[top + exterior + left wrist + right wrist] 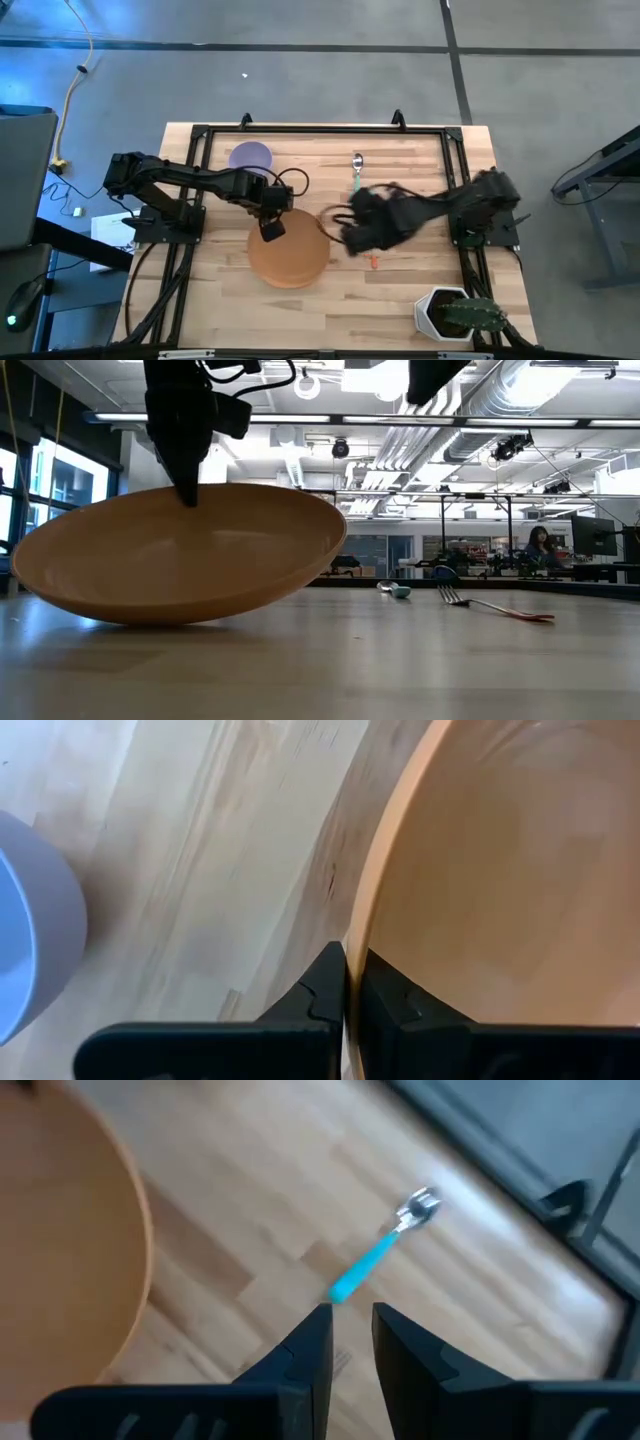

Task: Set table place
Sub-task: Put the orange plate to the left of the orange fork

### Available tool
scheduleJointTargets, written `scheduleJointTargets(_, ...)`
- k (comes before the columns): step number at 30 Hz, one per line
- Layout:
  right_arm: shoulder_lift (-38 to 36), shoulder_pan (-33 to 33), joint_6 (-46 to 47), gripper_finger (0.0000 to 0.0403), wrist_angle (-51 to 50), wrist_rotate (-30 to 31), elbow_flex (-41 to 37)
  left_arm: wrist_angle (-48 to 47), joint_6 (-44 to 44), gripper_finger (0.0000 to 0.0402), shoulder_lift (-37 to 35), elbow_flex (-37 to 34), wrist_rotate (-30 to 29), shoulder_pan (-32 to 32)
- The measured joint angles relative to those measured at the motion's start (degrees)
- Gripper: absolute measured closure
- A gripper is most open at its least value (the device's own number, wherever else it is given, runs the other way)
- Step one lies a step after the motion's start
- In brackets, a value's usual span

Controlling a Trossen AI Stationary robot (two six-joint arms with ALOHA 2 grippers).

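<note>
The left claw (346, 982) is clamped on the orange plate (290, 248) rim, tilting it off the tabletop (400, 290). The plate looks stiff, light and slick, so the rim is the only hold. The right claw (350, 1332) hovers slightly apart near the spoon (382, 1248)

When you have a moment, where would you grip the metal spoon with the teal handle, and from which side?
Grip the metal spoon with the teal handle across the middle of the handle, coming straight down from above. It lies flat on the light wooden table, apart from the round orange plate, so the narrow handle suits the fingers. The right hand, open, hovers near the handle's end.
</note>
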Motion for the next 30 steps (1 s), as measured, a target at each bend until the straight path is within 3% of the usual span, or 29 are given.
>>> scheduleJointTargets(3,-4.97,4.28,8.00,0.0338,-5.99,5.66,0.00,0.08,0.00,0.0401,0.00,0.00,0.53,0.00)
scheduleJointTargets(8,-14.56,10.68,14.87,0.0338,-3.14,12.92,-6.04,0.01,0.05,0.0401,0.00,0.00,1.68,0.00)
scheduleJointTargets(13,-20.48,12.51,23.07,0.0338,0.50,11.08,-18.06,-3.79,1.32,0.0401,0.00,0.00,4.89,-1.33)
scheduleJointTargets(19,-24.43,12.23,22.98,0.0338,14.11,8.20,-30.38,-7.48,-0.14,0.0401,-0.02,-2.86,9.03,-5.70)
scheduleJointTargets(26,-25.56,12.21,22.33,0.0338,18.05,8.45,-33.86,0.60,-7.25,0.0401,-0.02,-9.41,14.85,-10.79)
scheduleJointTargets(30,-25.56,12.21,21.38,0.0338,18.31,8.72,-33.85,9.09,-11.98,0.0401,-0.02,-10.53,12.90,-10.00)
